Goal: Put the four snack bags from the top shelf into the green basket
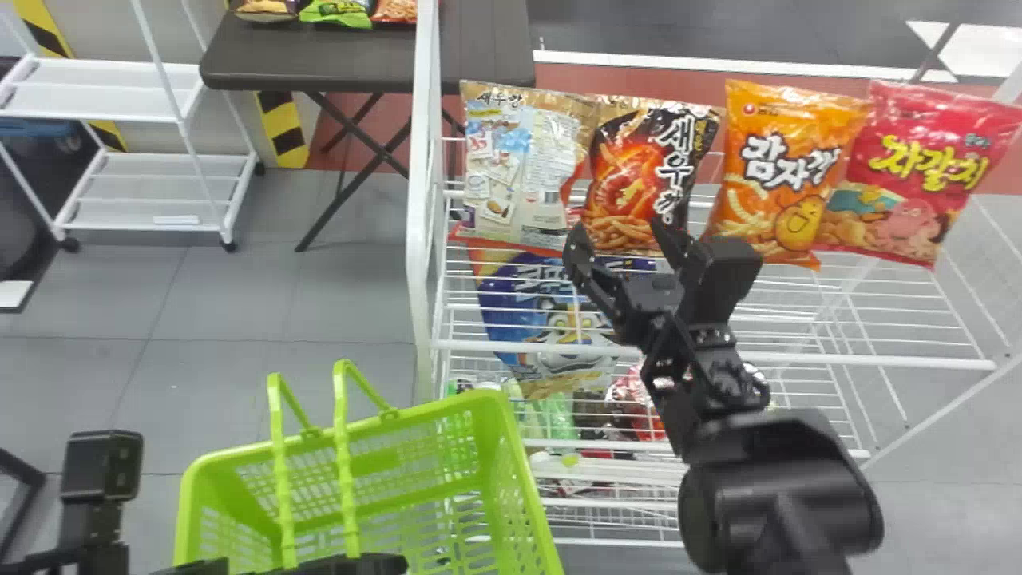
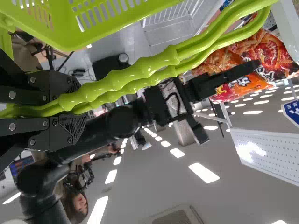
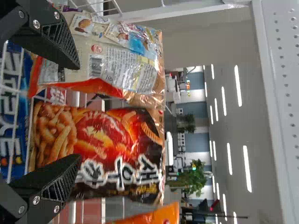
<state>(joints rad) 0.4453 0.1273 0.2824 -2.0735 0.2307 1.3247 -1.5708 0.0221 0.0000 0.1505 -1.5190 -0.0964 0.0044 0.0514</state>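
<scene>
Snack bags (image 1: 786, 168) | right fingers (image 1: 581, 259) spread wide near black bag (image 1: 643, 176) | left fingers (image 1: 366, 565) pinching basket handles (image 1: 342, 455)

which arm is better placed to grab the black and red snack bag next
Right, most likely: the right gripper is open, facing that black snack bag; the left gripper holds the handles of the green basket.

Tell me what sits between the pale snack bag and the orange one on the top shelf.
In the head view, the black-and-red bag sits between the pale bag and the orange bag.
</scene>
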